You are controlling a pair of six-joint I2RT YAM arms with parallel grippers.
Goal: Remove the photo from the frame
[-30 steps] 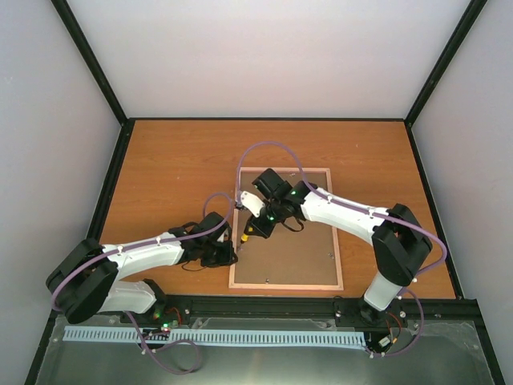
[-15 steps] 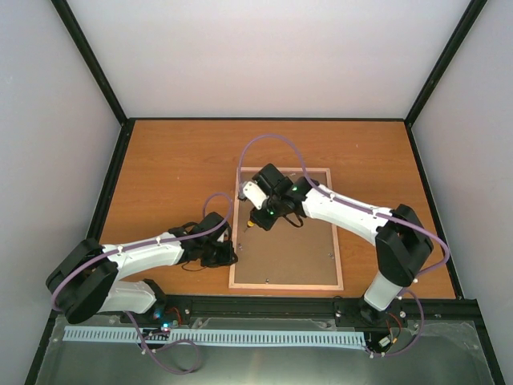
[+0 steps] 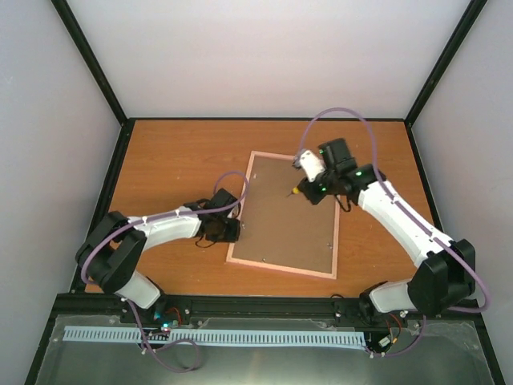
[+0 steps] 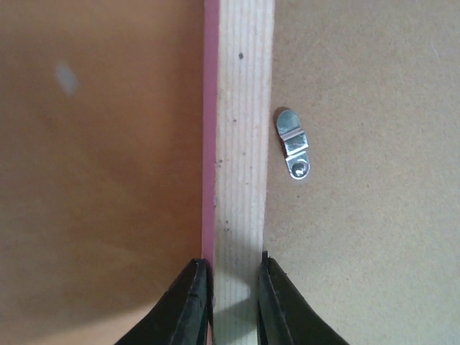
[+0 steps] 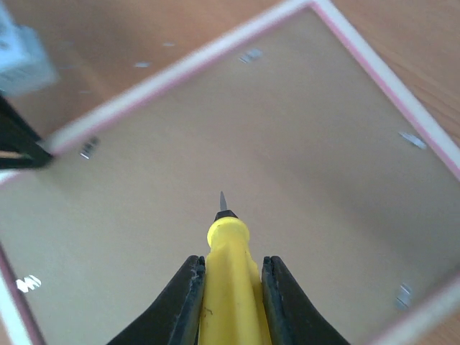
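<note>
The pink frame (image 3: 240, 224) lies face down and askew on the table, with its brown backing board (image 3: 288, 228) up. The photo is hidden under the board. My left gripper (image 3: 232, 231) is shut on the frame's left rail; in the left wrist view its jaws (image 4: 233, 284) pinch the pale rail (image 4: 241, 129), next to a metal clip (image 4: 293, 144). My right gripper (image 3: 311, 184) is shut on a yellow screwdriver (image 3: 296, 192). In the right wrist view the gripper (image 5: 230, 264) holds the screwdriver (image 5: 226, 233) with its tip above the bare board (image 5: 287, 158), touching no clip.
Small metal clips hold the board along the frame's edges (image 5: 250, 54) (image 5: 413, 140) (image 5: 89, 149) (image 3: 330, 240). The wooden table (image 3: 168, 168) surrounds the frame, with black rails along its edges. White walls close in the back and sides.
The frame has turned clockwise and shifted, its top now further right. My left gripper moved with its left rail. My right gripper with the screwdriver moved from the frame's left side to its upper right.
</note>
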